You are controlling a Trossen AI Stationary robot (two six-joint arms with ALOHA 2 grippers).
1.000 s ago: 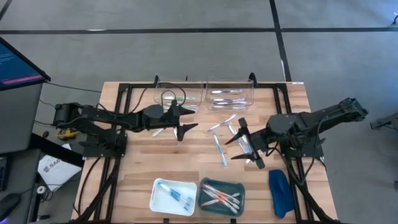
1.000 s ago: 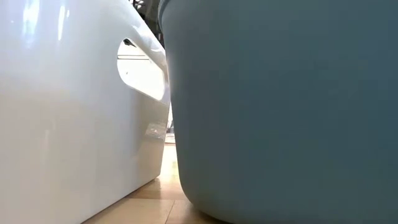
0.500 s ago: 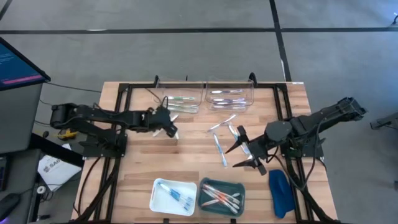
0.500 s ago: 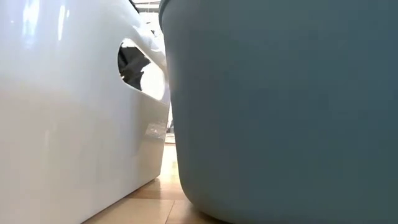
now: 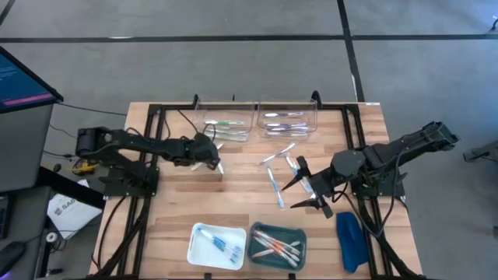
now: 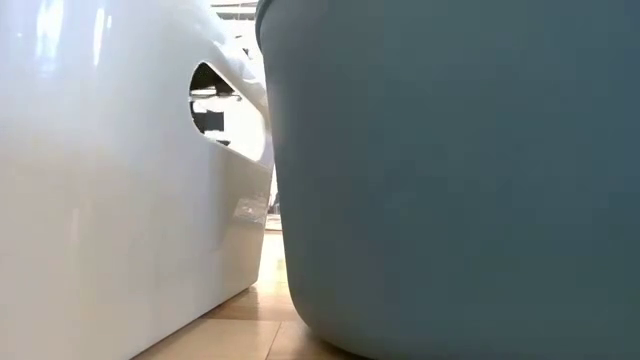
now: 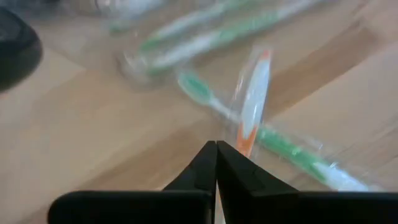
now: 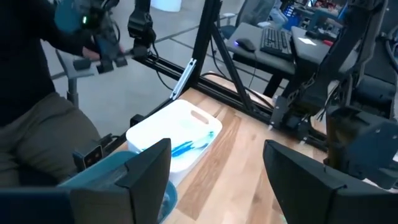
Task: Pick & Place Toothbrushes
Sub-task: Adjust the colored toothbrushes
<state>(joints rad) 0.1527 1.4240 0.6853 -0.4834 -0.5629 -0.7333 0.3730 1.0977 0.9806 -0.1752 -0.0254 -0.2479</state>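
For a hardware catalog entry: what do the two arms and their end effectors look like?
Both arms are black, jointed and slender, with black cables trailing at their bases. The left end effector and right end effector each carry two dark, tapering, wedge-shaped fingers. No markings are legible.

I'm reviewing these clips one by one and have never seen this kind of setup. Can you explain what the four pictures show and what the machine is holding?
Two dark robot arms work at a wooden table. One picture looks straight down; one sits at table height, blocked by a white bin and a teal bin; two ride on the wrists. Loose toothbrushes lie mid-table, others in clear trays and the bins. The left gripper has its jaws shut, apparently pinching an orange-and-white toothbrush. The right gripper hangs open, holding nothing.
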